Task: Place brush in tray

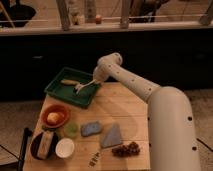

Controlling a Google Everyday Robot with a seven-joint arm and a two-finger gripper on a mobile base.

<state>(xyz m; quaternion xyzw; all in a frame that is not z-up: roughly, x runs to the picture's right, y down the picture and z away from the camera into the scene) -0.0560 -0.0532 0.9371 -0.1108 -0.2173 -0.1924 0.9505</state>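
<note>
The dark green tray [57, 91] sits at the back left of the wooden table. My gripper [83, 89] hangs over the tray's right side. A whitish stick runs slanted over the tray's right part, up to the underside of the arm's end. Whether it is part of my gripper or a separate thing such as a brush, and if so whether my gripper touches it, cannot be told. A tan-yellow oblong piece [69, 82] lies in the tray to the left of my gripper.
On the table in front of the tray are an orange bowl [55, 116], a small green round piece [71, 130], a blue sponge [91, 128], a grey-blue wedge [112, 135], grapes [126, 148], a white bowl [65, 147], a dark bowl [44, 144] and a small dark utensil [95, 160].
</note>
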